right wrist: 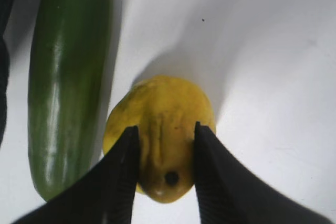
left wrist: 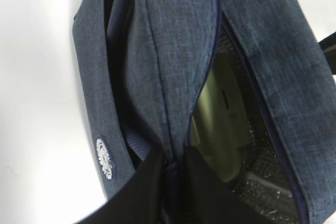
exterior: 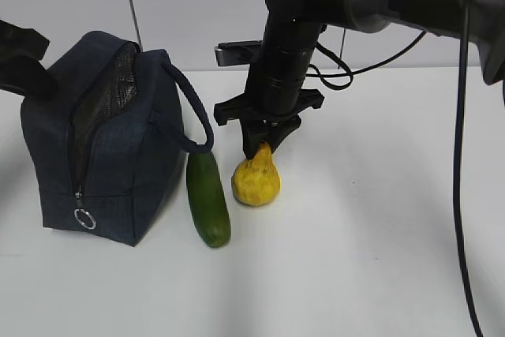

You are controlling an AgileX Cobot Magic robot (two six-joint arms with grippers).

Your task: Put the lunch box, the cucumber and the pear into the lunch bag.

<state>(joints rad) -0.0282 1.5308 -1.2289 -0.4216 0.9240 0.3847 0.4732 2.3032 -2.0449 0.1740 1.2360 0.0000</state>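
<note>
The navy lunch bag [exterior: 110, 155] stands at the left with its zipper open. In the left wrist view my left gripper [left wrist: 170, 177] is shut on a fold of the lunch bag's fabric [left wrist: 168, 51] at the opening. The lunch box [left wrist: 220, 124] with its pale green lid lies inside. The dark green cucumber [exterior: 208, 199] lies on the table right beside the bag. The yellow pear [exterior: 256, 179] stands just right of it. My right gripper [exterior: 263, 147] comes down from above, and its fingers [right wrist: 126, 166] press both sides of the pear's neck [right wrist: 165, 129]. The cucumber [right wrist: 68, 77] lies to the left.
The bag's loop handle [exterior: 193, 108] hangs over toward the cucumber's far end. A silver ring pull [exterior: 85, 219] dangles at the bag's front corner. A black cable [exterior: 461, 195] from the right arm hangs down on the right. White tabletop [exterior: 371, 234] spreads to the front and right.
</note>
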